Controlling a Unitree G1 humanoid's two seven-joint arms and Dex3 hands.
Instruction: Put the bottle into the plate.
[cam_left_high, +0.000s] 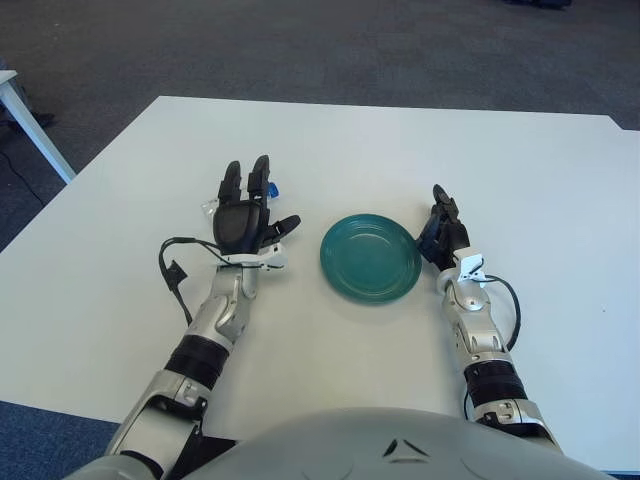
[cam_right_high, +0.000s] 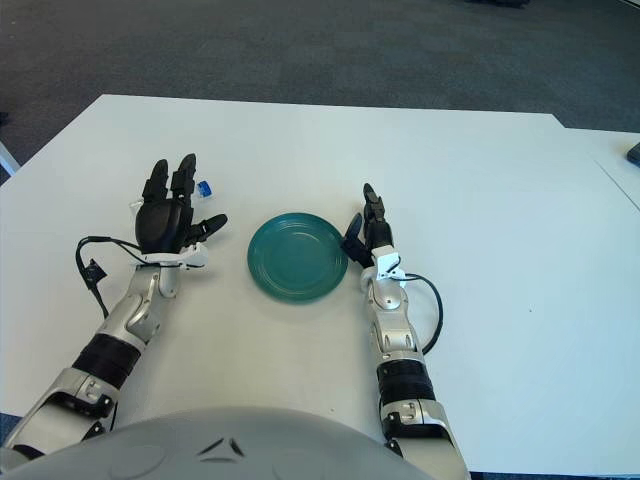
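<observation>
The scene is evenly and brightly lit from above, and the white table (cam_left_high: 330, 140) is rendered almost without texture. Only faint, soft shadows are cast beside the left hand (cam_left_high: 246, 215), the right hand (cam_left_high: 441, 232) and the green plate (cam_left_high: 370, 258). Both views are rendered in focus throughout, without motion blur, and the dark carpet (cam_left_high: 300, 40) is reproduced far dimmer than the tabletop.

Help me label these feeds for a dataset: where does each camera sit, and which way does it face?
Left eye view: on the robot's head, facing forward and down at the white table; shows both forearms, the left hand over the bottle, and the right hand beside the plate.
Right eye view: same head, slightly to the right, same downward aim; the same arms and torso top show.
Shared: hands, plate, bottle, table, and the dark carpet beyond.
</observation>
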